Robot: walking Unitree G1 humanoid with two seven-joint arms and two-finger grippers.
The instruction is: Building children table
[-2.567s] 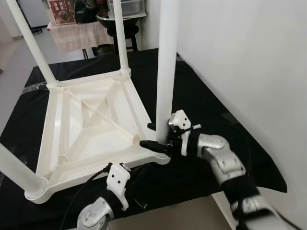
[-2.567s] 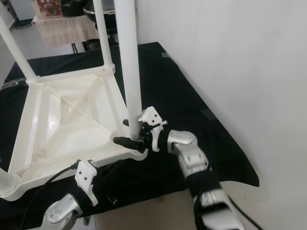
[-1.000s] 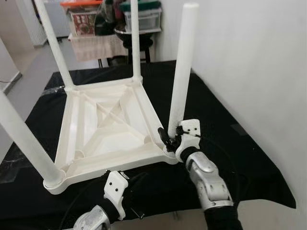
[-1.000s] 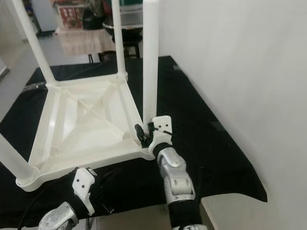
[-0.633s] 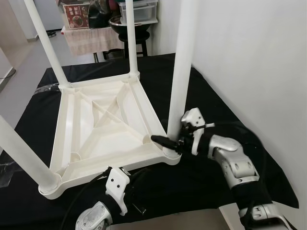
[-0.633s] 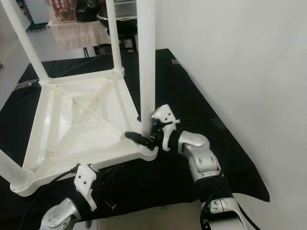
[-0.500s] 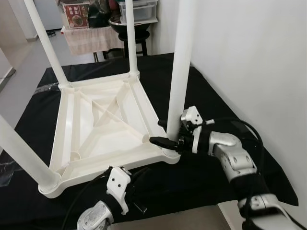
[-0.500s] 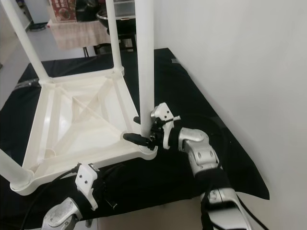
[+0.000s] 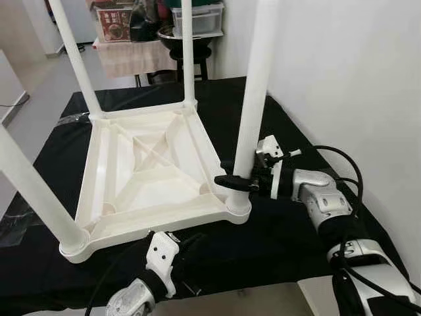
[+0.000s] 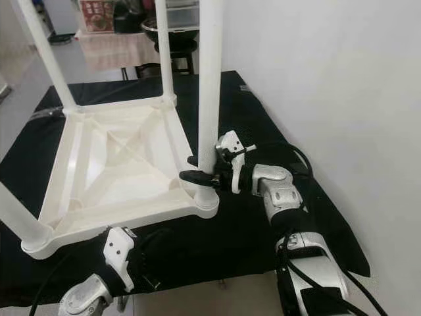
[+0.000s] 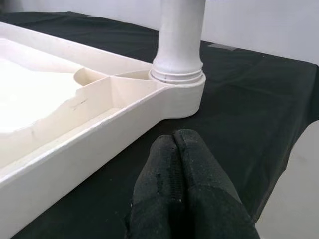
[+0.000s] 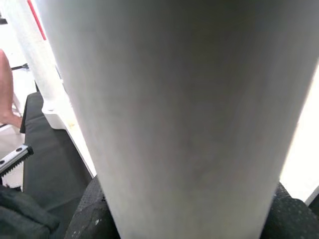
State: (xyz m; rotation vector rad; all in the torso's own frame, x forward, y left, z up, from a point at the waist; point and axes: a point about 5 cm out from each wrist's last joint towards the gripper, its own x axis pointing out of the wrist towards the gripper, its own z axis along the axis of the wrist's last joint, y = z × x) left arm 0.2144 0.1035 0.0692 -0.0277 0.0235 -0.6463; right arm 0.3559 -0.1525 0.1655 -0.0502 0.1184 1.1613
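Note:
A white children's table (image 9: 151, 172) lies upside down on a black cloth (image 9: 289, 224), its four legs pointing up. My right gripper (image 10: 187, 168) is shut on the near right leg (image 9: 253, 99) just above its socket (image 9: 238, 203), one finger in front of the leg and one behind. In the right wrist view that leg (image 12: 169, 114) sits between the black pads (image 12: 92, 214). My left gripper (image 11: 173, 142) is shut on nothing, low over the cloth just off the table's near edge, pointing at the same corner socket (image 11: 178, 74). Its white wrist block (image 9: 162, 253) is at the near edge.
A white wall (image 9: 348, 79) runs close along the right. Behind the cloth stand a dark stool with a metal bowl (image 9: 191, 41), a draped stand (image 9: 128, 56) and storage boxes. Bare floor (image 9: 33, 99) lies to the left. The cloth's near edge drops off by my body.
My right forearm keeps about the same direction while the gripper has moved slightly up the leg. The camera has shifted slightly. The left gripper has not moved.

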